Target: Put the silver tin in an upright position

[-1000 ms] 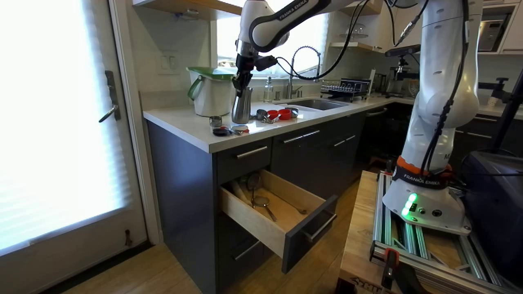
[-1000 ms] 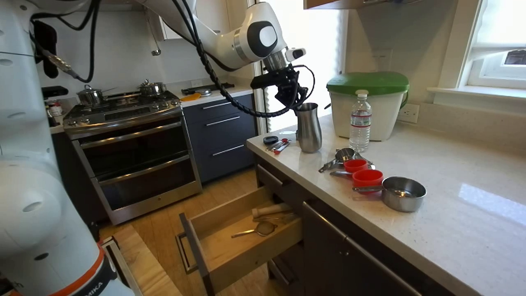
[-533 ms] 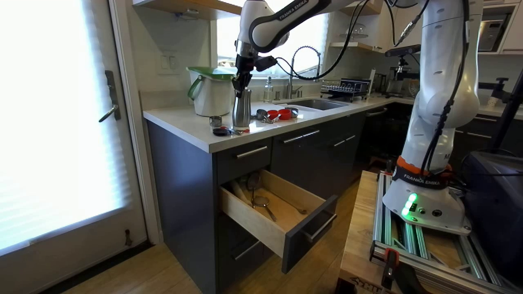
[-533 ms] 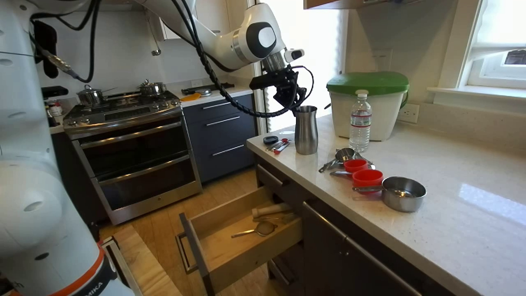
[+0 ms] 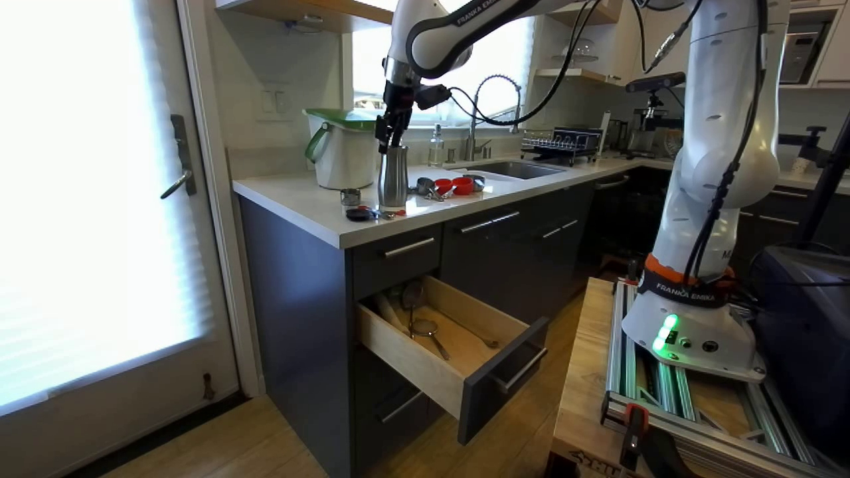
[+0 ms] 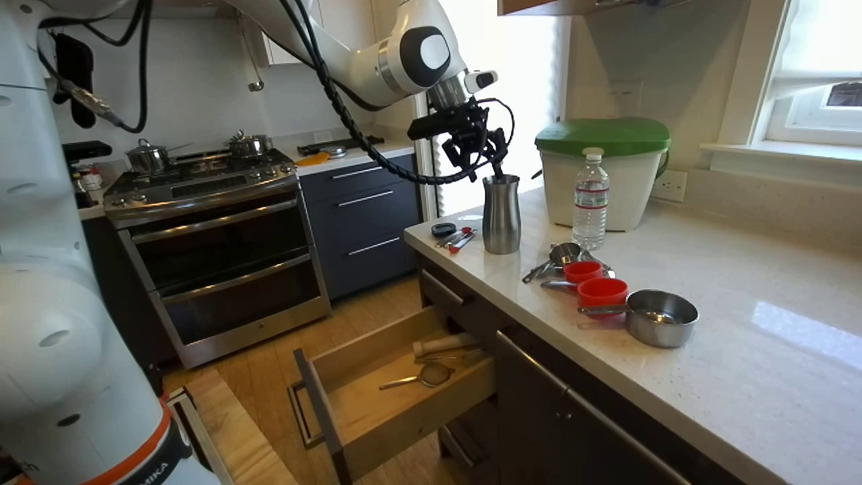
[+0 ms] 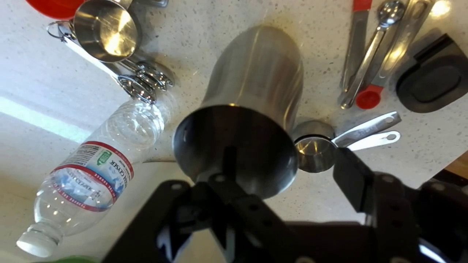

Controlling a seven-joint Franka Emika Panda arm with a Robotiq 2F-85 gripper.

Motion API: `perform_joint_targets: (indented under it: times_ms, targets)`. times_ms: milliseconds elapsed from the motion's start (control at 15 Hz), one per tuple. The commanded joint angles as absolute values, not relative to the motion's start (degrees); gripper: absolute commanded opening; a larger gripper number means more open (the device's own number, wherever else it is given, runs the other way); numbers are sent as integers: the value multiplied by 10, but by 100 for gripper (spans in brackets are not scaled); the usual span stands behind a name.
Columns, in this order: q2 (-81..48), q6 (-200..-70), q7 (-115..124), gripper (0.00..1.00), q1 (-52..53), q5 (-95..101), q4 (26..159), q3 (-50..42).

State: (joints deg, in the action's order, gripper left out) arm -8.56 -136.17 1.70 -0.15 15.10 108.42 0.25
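Some room separates the upright silver tin (image 6: 502, 217) from the counter edge (image 6: 539, 322).

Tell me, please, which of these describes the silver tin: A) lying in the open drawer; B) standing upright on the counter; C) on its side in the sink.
B, since both exterior views show the silver tin resting base-down on the counter, not tilted.

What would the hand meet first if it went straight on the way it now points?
Probably the silver tin: the hand points down and appears to straddle its rim; depth is unclear.
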Motion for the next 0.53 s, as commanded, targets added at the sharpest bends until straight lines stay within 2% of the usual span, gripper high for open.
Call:
perform_joint_targets:
  times_ms: [0,467]
  targets:
    - [-56,-1350,-4,99,-2,130,1094,0]
    - [21,-1258,-50,100,-7,42,1112,0]
